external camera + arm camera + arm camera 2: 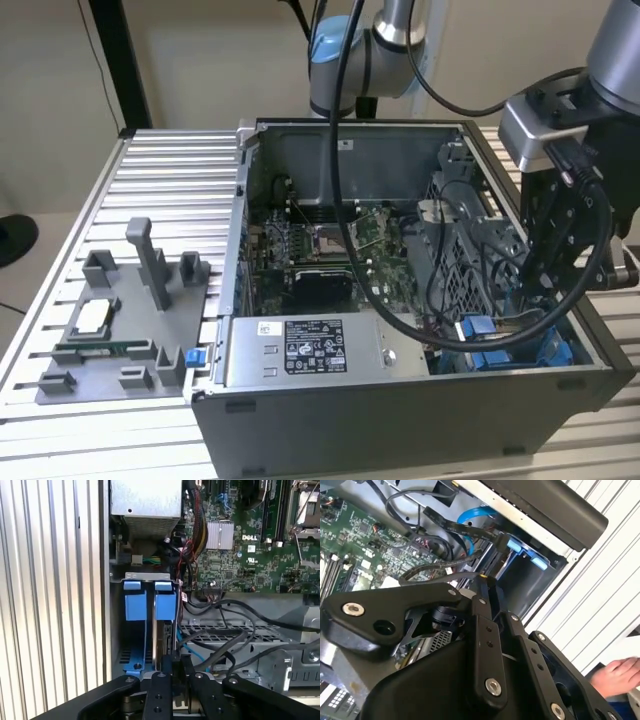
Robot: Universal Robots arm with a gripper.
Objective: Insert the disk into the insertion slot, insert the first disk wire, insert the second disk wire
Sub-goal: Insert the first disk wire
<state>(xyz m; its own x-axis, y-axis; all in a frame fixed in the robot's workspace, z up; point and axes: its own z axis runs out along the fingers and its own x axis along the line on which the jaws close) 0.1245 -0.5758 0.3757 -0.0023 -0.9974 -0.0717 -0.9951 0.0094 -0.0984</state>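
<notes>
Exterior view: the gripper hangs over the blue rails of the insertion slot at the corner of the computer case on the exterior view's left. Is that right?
Wrong side. The gripper hangs over the blue rails of the insertion slot at the corner of the computer case on the exterior view's right, as the exterior view shows.

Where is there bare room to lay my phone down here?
The ribbed tabletop lies bare beyond the grey parts tray, on the exterior view's left of the computer case. Around the insertion slot it is crowded: cables and the end effector.
</notes>
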